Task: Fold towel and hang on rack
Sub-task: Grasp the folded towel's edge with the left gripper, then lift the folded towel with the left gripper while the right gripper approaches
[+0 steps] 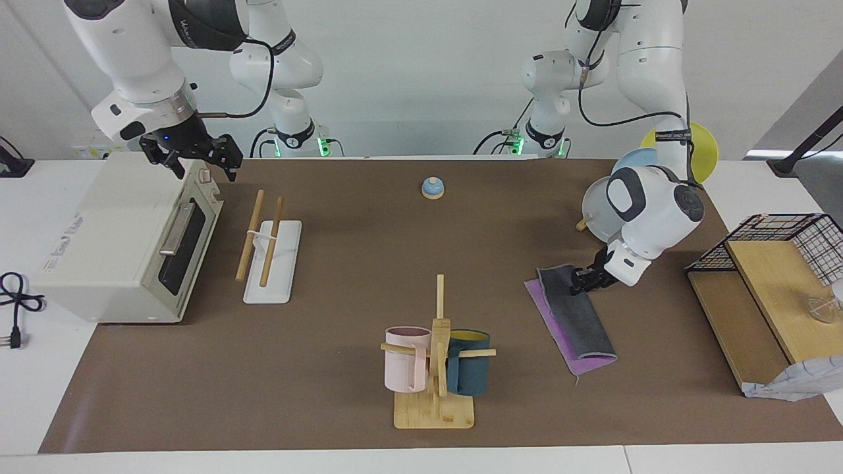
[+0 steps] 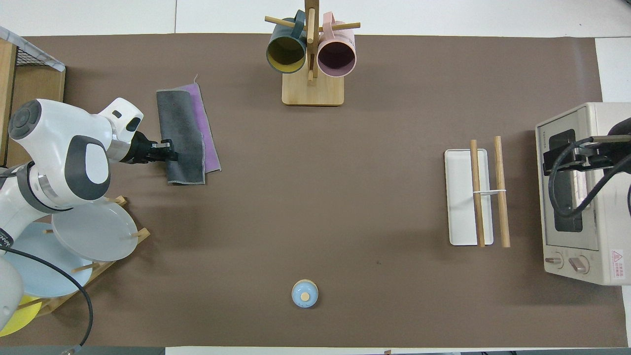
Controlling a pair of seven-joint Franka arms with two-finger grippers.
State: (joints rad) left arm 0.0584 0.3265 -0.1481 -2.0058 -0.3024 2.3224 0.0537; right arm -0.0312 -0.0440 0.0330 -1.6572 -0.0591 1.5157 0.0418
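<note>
The towel [image 1: 579, 322] lies folded lengthwise on the brown mat toward the left arm's end, its dark grey face on top and a purple strip showing along the edge toward the table's middle; it also shows in the overhead view [image 2: 185, 133]. My left gripper [image 1: 584, 279] is low at the towel's long edge, at the end nearer the robots, touching the grey cloth [image 2: 167, 151]. The rack [image 1: 267, 253], two slanted dowels on a white base, stands beside the toaster oven [image 2: 475, 197]. My right gripper [image 1: 197, 158] hangs open and empty above the oven [image 2: 567, 158] and waits.
A toaster oven [image 1: 125, 243] sits at the right arm's end. A mug tree [image 1: 436, 368] with pink and blue mugs stands farthest from the robots. A small blue bell [image 1: 433, 188] sits near the robots. A plate stand [image 2: 88, 231] and a wire basket [image 1: 790, 243] are at the left arm's end.
</note>
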